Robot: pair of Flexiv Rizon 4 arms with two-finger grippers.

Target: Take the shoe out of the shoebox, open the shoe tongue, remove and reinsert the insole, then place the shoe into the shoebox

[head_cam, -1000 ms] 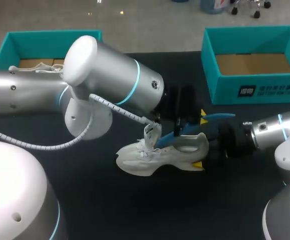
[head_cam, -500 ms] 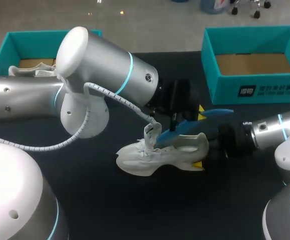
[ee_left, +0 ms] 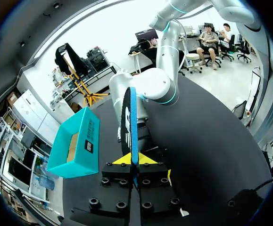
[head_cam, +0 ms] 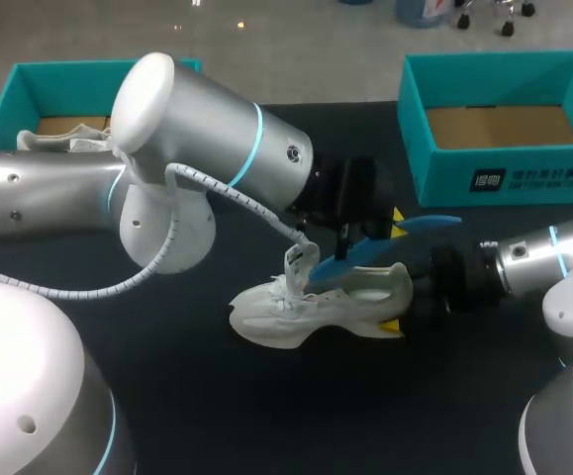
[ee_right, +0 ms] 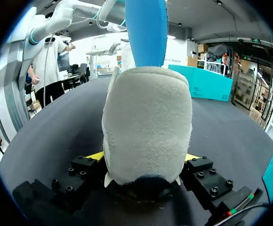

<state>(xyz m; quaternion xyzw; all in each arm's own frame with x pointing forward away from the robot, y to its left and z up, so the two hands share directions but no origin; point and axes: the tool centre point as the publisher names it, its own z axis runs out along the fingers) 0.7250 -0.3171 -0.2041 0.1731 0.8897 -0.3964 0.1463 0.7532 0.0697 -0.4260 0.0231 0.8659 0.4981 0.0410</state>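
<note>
head view: left arm (head_cam: 207, 129) partly hides the left-hand teal shoebox (head_cam: 58, 81).

Colours: shoe (head_cam: 296, 312) between my right pincer's (ee_right: 144, 157) yellow tips is off-white with a fuzzy cream heel. The insole (head_cam: 429, 224) in my left pincer (ee_left: 134, 160) is bright blue on one face, black with white print on the other. Pincer bodies black. The shoebox (ee_left: 79, 141) ahead of the left pincer is teal, brown inside. The table (head_cam: 217, 396) is black. My left arm (head_cam: 217, 139) and right arm (head_cam: 543, 252) are silver with cyan rings.

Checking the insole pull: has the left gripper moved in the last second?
Yes. The left gripper shifted slightly toward the left shoebox, insole in its fingers; the shoe stayed put.
</note>
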